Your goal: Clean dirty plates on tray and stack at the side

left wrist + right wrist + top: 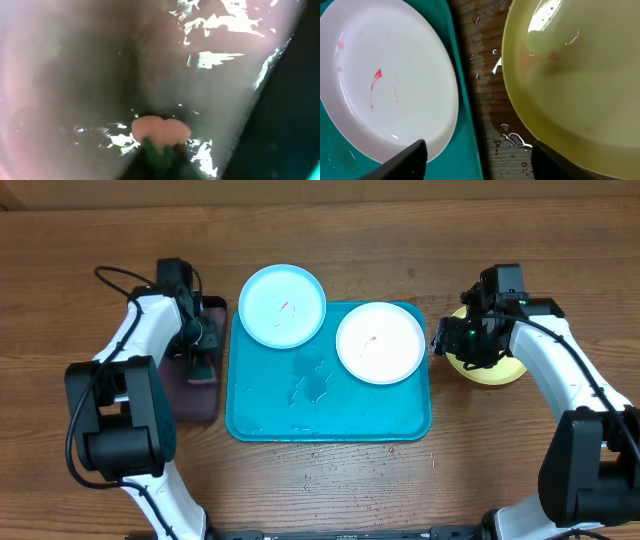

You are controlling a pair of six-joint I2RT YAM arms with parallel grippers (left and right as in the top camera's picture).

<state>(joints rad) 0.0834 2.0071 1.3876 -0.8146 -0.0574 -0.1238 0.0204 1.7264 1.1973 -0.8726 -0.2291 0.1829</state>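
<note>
The turquoise tray (300, 412) lies mid-table, wet in the middle. A light cyan plate (283, 304) with a red smear rests on its far-left corner, partly over the rim. A white plate (379, 342) with red smears (376, 77) sits at its right. The yellow-green plate (492, 368) lies on the table right of the tray, partly under my right arm. My right gripper (455, 340) (480, 165) hangs open over the gap between the white plate (385, 85) and the yellow-green plate (580, 85). My left gripper (198, 345) is down in the black tray, shut on a pink-and-green sponge (161, 132).
A narrow black tray (196, 395) with a wet floor (75, 75) lies left of the turquoise tray. Water drops (512, 139) lie on the wood between the turquoise tray and the yellow-green plate. Bare wooden table runs along the far and near edges.
</note>
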